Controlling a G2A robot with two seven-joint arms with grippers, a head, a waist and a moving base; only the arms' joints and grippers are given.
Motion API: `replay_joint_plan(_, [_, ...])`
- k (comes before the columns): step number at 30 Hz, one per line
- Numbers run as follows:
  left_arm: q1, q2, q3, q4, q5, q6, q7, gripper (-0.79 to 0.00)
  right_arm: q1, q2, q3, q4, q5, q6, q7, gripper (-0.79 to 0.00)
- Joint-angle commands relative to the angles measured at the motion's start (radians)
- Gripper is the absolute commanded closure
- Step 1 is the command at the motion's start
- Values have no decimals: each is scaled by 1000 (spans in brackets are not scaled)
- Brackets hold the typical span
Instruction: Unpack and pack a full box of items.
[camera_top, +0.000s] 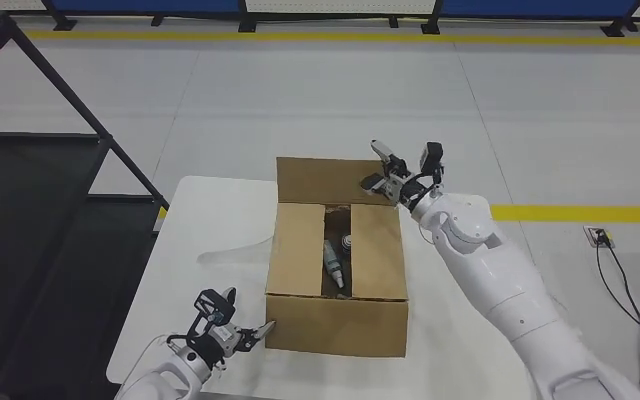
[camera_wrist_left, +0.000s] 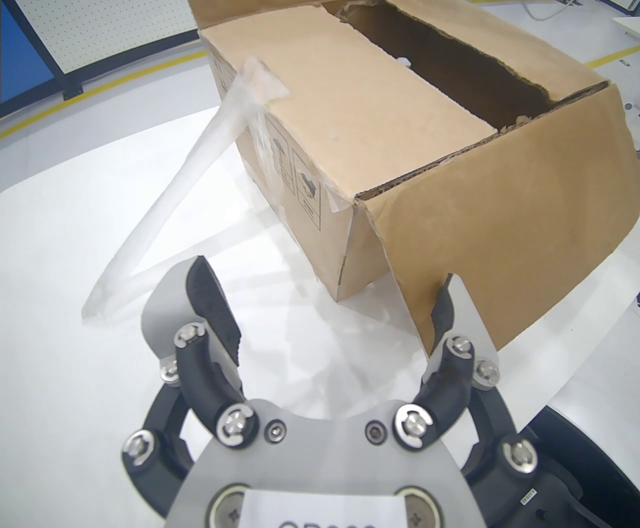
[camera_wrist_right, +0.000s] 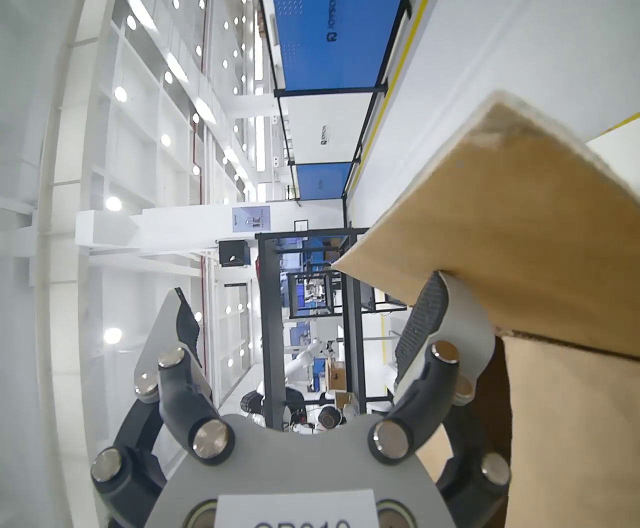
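Cardboard box (camera_top: 336, 320) sits about in the middle of the white table (camera_top: 200, 230), long side running across in front of the robot. Closest in, the left gripper (camera_wrist_left: 325, 280) is low by the near left corner, spread wide with nothing between its fingers. One fingertip (camera_wrist_left: 442, 305) is right at the bottom corner of the box's near face, the other is over bare tabletop. Just past it, a strip of clear tape (camera_wrist_left: 175, 200) hangs off the left side of the box down to the table. Up top, the two short flaps (camera_top: 295, 250) are folded in but leave a slot, and a couple of bottle-ish items (camera_top: 335, 262) show down there, can't tell what exactly. At the back, the far flap (camera_top: 320, 180) stands up. The right gripper (camera_top: 405, 165) is at its right end, also wide open, one finger (camera_wrist_right: 425, 320) against the cardboard but not clamping anything.
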Motion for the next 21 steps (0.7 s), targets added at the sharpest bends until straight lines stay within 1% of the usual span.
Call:
replay_joint_plan(1, [7, 1, -6, -1, -6, 3, 6, -785, 40, -27, -30, 71, -7, 6, -55, -785])
replay_joint_plan(3, [12, 2, -13, -3, -9, 5, 11, -785, 75, -55, -59, 140, -22, 14, -112, -785])
replay_joint_plan(5, [17, 3, -17, -5, -11, 7, 15, -785, 102, -80, -80, 204, -24, 21, -126, -785])
replay_joint_plan(9, [23, 4, -22, -8, -14, 7, 20, -785, 147, -117, -104, 317, -30, 60, -95, -785])
replay_joint_plan(14, [24, 5, -22, -8, -15, 6, 23, -785, 185, -142, -112, 416, -46, 95, -27, -785])
replay_joint_plan(18, [24, 6, -20, -6, -16, 5, 26, -785, 202, -155, -113, 465, -63, 117, 33, -785])
replay_joint_plan(21, [24, 7, -19, -5, -17, 8, 29, -785, 209, -163, -113, 488, -78, 122, 50, -785])
